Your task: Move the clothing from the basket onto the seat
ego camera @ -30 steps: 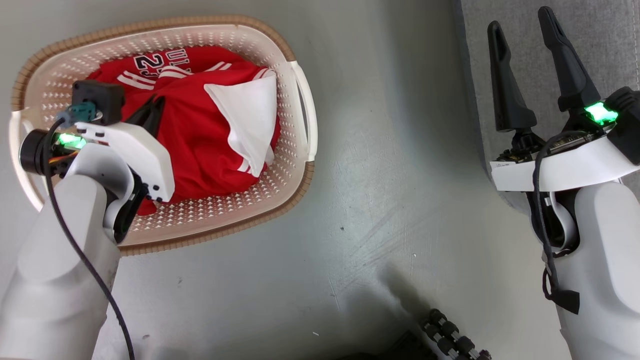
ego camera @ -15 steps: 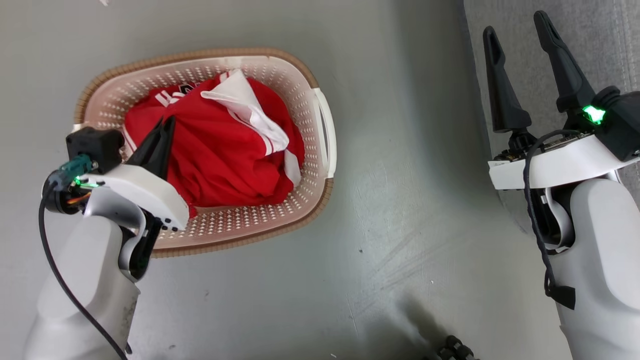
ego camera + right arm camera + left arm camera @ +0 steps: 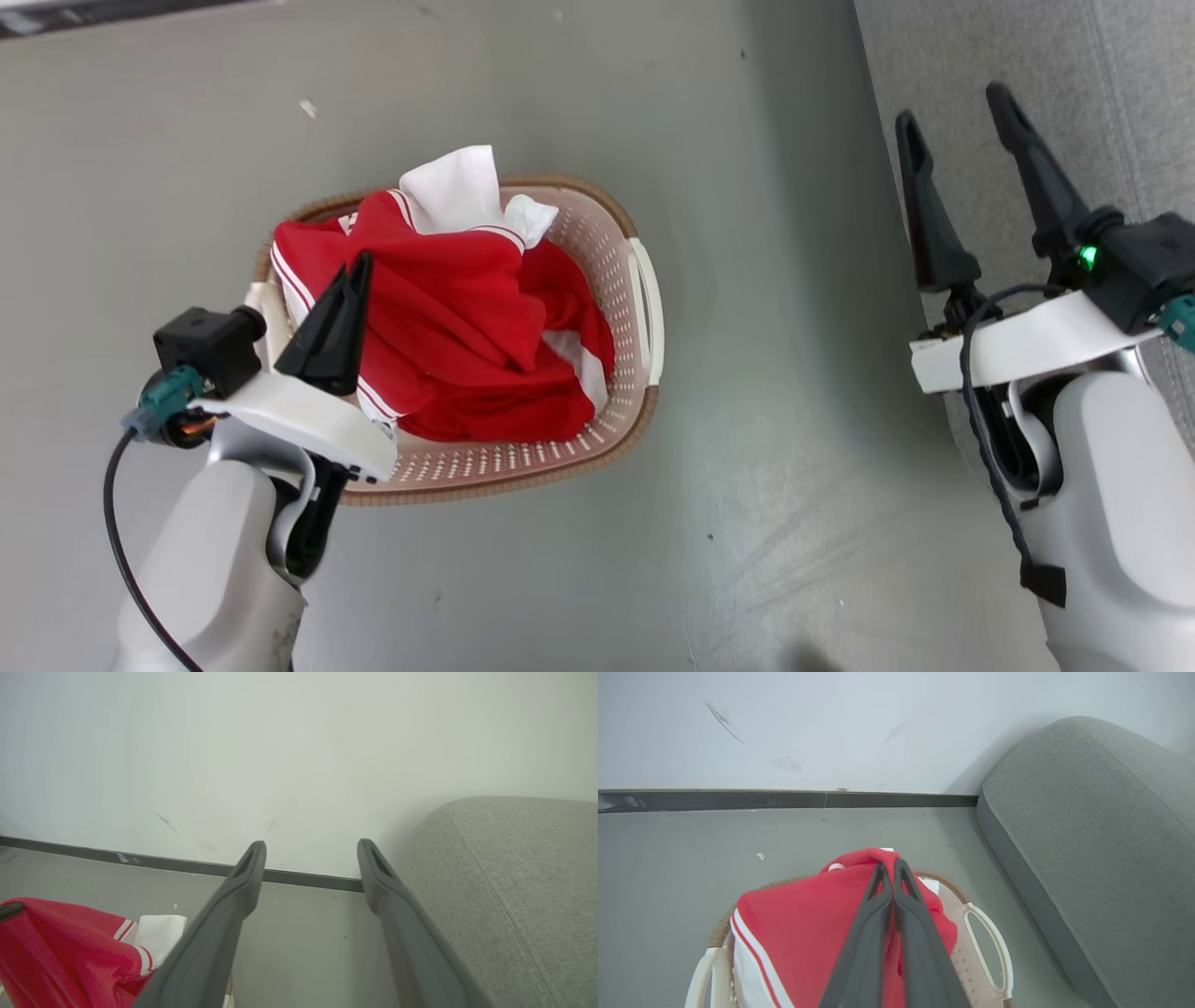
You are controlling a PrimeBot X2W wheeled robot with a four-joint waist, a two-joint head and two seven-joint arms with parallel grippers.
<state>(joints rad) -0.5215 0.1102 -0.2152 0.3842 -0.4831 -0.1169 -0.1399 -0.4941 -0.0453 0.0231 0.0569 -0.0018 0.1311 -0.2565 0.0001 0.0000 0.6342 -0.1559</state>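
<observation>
The red clothing (image 3: pixel 467 317) with white bands is bunched up into a peak over the cream basket (image 3: pixel 647 308), which stands on the floor. My left gripper (image 3: pixel 353 266) is shut on a fold of it at the pile's left side. In the left wrist view the shut fingers (image 3: pixel 878 914) pinch the red clothing (image 3: pixel 798 924) at its raised top above the basket (image 3: pixel 999 956). My right gripper (image 3: pixel 950 105) hangs open and empty over the left edge of the grey seat (image 3: pixel 1139 93). The right wrist view has the open gripper (image 3: pixel 311 845) between the clothing (image 3: pixel 56 947) and the seat (image 3: pixel 514 882).
Grey floor (image 3: pixel 775 392) lies between the basket and the seat. A white wall (image 3: pixel 831 728) with a dark baseboard (image 3: pixel 784 799) runs behind the basket, and the seat (image 3: pixel 1101 835) butts against it. Small scraps of debris (image 3: pixel 307 108) lie on the floor.
The camera has moved up and back, so the basket looks smaller. My left gripper has risen with the clothing, pulling it up into a peak. The right gripper stays open.
</observation>
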